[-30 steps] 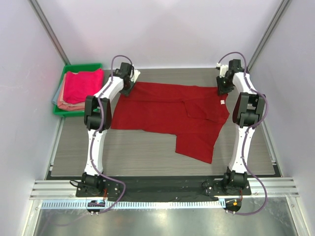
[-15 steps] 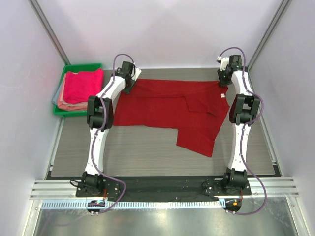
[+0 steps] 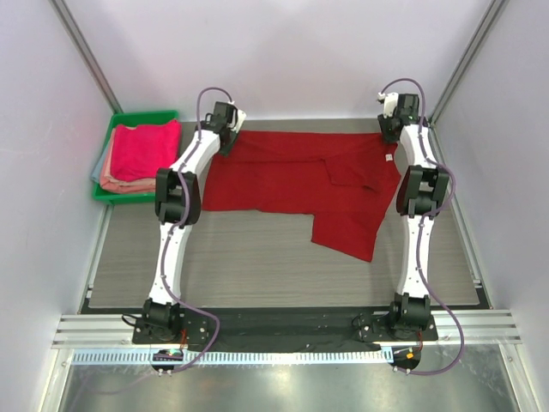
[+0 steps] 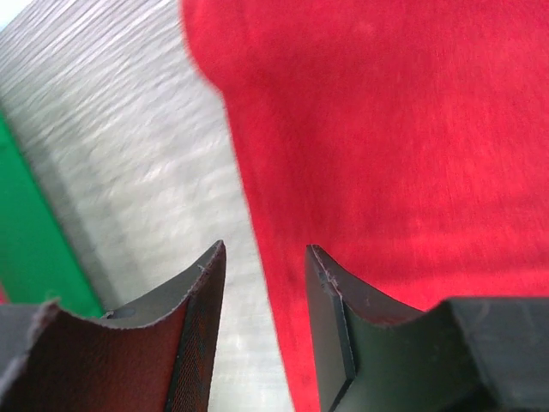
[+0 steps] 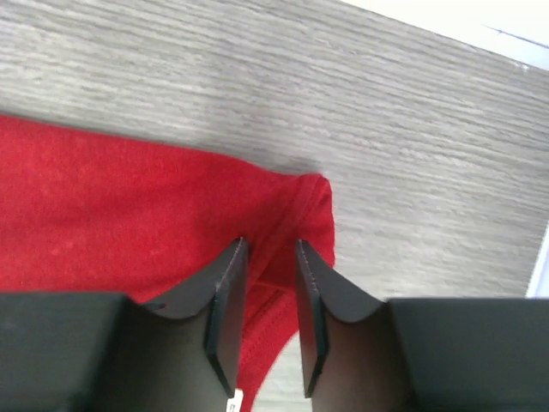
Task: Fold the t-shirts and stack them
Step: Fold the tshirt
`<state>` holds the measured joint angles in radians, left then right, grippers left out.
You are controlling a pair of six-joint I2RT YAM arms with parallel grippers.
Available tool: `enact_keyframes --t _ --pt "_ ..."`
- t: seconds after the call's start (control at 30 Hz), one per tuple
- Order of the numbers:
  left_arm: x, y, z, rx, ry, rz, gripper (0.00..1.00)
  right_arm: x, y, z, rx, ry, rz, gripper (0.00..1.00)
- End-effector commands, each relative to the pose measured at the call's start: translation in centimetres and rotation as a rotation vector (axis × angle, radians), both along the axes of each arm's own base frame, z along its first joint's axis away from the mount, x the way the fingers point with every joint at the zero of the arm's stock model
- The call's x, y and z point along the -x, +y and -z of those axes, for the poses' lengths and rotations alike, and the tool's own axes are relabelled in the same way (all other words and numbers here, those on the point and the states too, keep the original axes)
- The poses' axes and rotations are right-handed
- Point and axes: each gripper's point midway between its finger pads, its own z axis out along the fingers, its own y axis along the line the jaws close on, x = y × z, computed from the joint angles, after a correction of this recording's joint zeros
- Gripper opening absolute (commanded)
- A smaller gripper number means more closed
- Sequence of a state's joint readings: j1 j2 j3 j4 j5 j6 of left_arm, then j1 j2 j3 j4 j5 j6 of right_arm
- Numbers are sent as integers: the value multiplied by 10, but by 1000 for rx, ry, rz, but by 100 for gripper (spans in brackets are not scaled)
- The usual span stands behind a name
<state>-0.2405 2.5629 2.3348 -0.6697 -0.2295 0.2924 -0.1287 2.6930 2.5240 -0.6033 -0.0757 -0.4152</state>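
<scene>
**Two far corners attended on red shirt (image 3: 292,176)**

Spread flat, the red shirt covers the far part of the desk (image 3: 240,257), with one flap jutting toward the near edge on the right. A small white label (image 3: 389,157) shows at its right edge. The right pincer (image 5: 269,249) is part open at the far right corner, with the hem bunched between its narrow jaws. The left pincer (image 4: 264,257) stands at the far left corner. The cloth's edge runs into its gap, but the jaws are not closed on it. Off to the left, a green tray (image 3: 107,194) holds a pile topped by a pink shirt (image 3: 137,150).
</scene>
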Motion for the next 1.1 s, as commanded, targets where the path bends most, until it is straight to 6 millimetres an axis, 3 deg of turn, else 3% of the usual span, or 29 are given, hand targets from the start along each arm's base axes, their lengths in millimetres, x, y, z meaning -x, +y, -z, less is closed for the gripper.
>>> enact_keyframes --t 0.0,0.03,0.07,0.13,0.17,0.2,0.23,0.27,0.3,0.33,0.37,0.4,0.43,0.5,0.7,1.07 --pt "5 -5 -133 69 -233 -61 44 -5 -4 -123 40 -215 7 35" --pt "11 -6 -140 76 -237 -61 44 5 0 -148 27 -239 6 36" --pt "25 -5 -125 64 -186 -59 44 11 6 -164 8 -257 -9 38" --pt "47 -3 -138 68 -171 -41 44 35 23 -187 -22 -261 -46 40" --pt "56 -1 -136 69 -152 -38 44 44 30 -189 -35 -250 -69 42" --pt "75 -1 -107 64 -67 -18 43 52 45 -188 -63 -239 -115 42" --pt "88 -3 -111 75 -49 14 43 69 62 -165 -86 -168 -151 42" --pt "111 -1 -83 69 46 35 41 82 76 -174 -85 -166 -212 42" --pt "120 -3 -75 80 77 50 39 92 87 -165 -88 -132 -241 42" --pt "132 -7 -71 111 110 67 38 111 109 -141 -106 -44 -285 42" --pt "140 -8 -62 122 142 66 37 121 118 -135 -112 -14 -322 42" --pt "150 -8 -51 132 183 63 36 140 128 -117 -152 67 -356 42" --pt "159 -12 -41 153 228 60 35 150 153 -110 -170 104 -416 40" --pt "167 -11 -29 161 270 43 32 170 172 -91 -217 198 -462 39" --pt "171 -6 -8 159 308 30 31 185 201 -58 -226 299 -510 38" --pt "181 1 21 159 377 -11 30 188 213 -22 -184 378 -514 40"
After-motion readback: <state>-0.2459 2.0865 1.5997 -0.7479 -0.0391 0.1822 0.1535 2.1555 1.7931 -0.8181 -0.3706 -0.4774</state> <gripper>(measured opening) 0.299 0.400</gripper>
